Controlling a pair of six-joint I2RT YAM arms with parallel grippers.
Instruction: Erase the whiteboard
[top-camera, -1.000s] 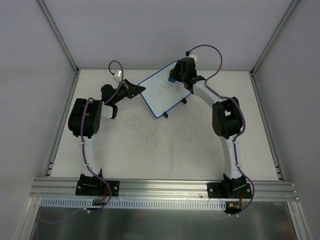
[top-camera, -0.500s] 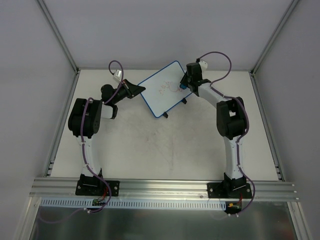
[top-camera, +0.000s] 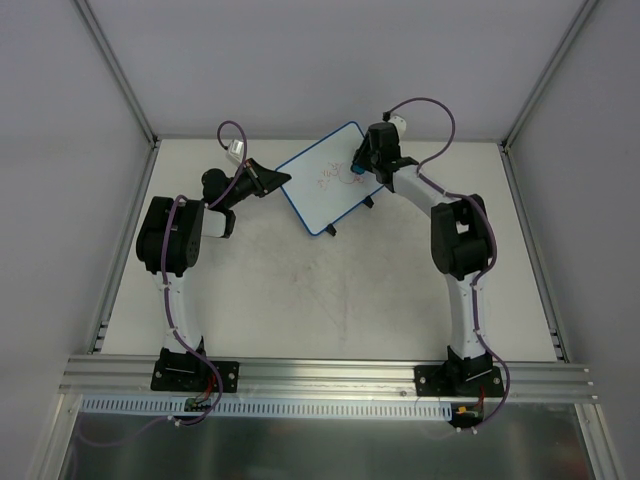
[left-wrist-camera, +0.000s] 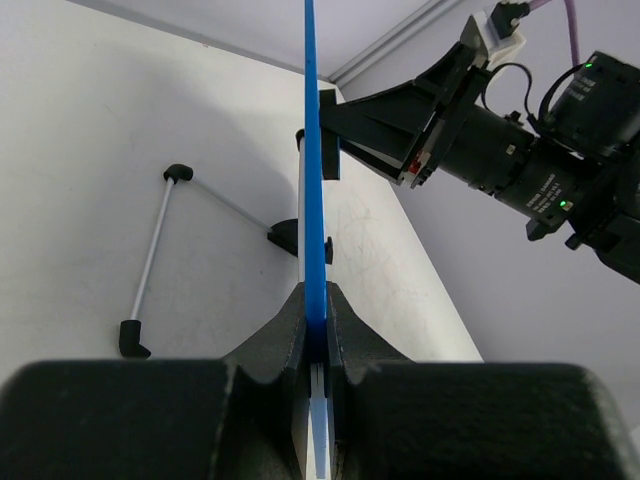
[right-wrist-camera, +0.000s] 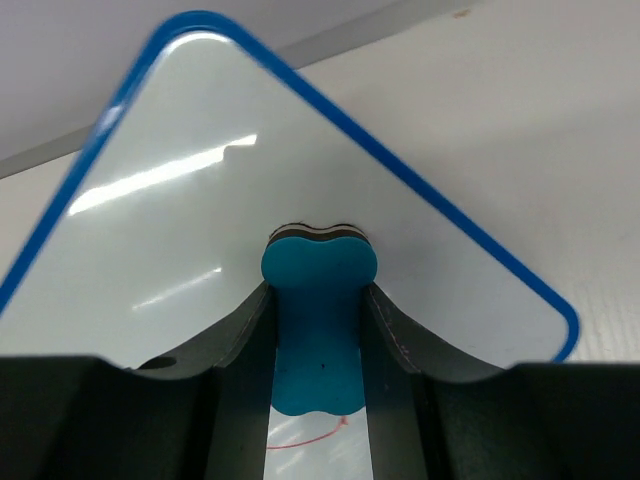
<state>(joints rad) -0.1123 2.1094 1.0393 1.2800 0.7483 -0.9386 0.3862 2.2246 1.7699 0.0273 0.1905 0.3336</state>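
The whiteboard (top-camera: 322, 190) stands tilted near the far middle of the counter (top-camera: 320, 290). The left gripper (top-camera: 276, 180) is pinched tight on its blue frame at the left edge. The right gripper (top-camera: 362, 168), at the board's right side, clamps a blue eraser (right-wrist-camera: 318, 330) and presses it against the white face just beside faint red scribbles (top-camera: 340, 176).

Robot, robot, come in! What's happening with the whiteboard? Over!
Left fingers shut on whiteboard edge. Right fingers shut on blue eraser, at board. Red scribbles showing. Nothing blocking.
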